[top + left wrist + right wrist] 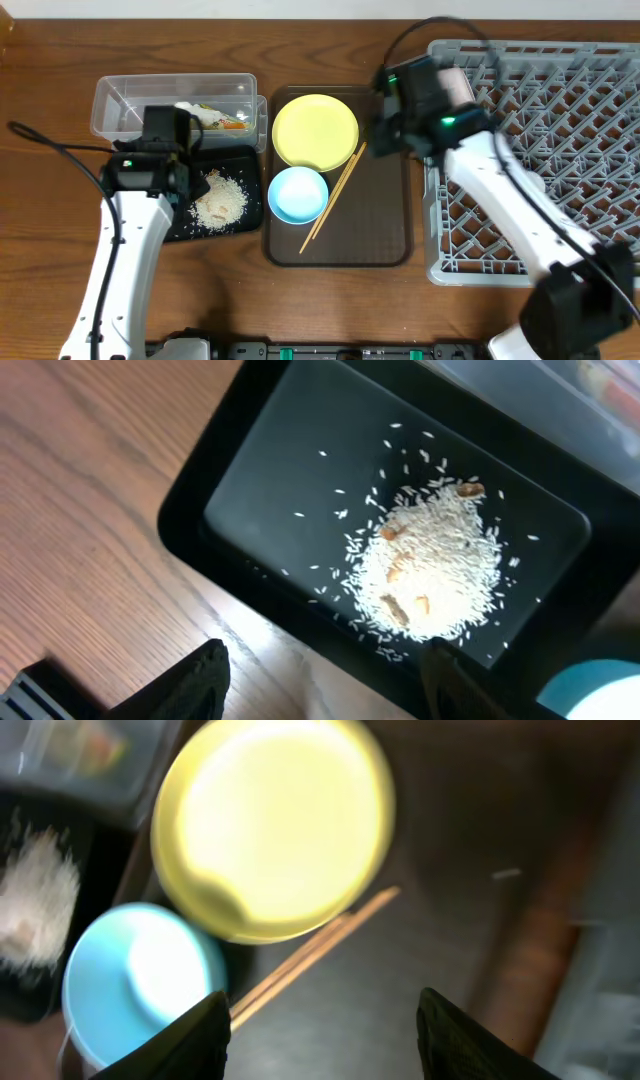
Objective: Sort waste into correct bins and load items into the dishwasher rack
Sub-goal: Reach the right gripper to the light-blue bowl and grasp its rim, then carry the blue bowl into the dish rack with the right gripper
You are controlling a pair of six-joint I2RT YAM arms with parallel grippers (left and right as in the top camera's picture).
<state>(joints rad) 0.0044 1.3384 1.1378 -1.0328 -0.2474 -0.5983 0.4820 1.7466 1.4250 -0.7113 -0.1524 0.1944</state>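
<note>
Hovering near rice (pixel 430 565) in the black tray (pixel 270 470) by the left edge of the worktop (pixel 80 510), the left hand (pixel 325 675) is held released; the blurred right hand (pixel 322 1025) is closing.

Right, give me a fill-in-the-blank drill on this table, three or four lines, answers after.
The heap of loose white rice grains lies in the shallow ___ rectangular tray.
The thin wooden chopsticks lie on the dark brown serving tray beside the light ___ bowl.
The crumpled white wrapper scrap sits in the ___ plastic tub.
Missing: black; blue; clear.
</note>
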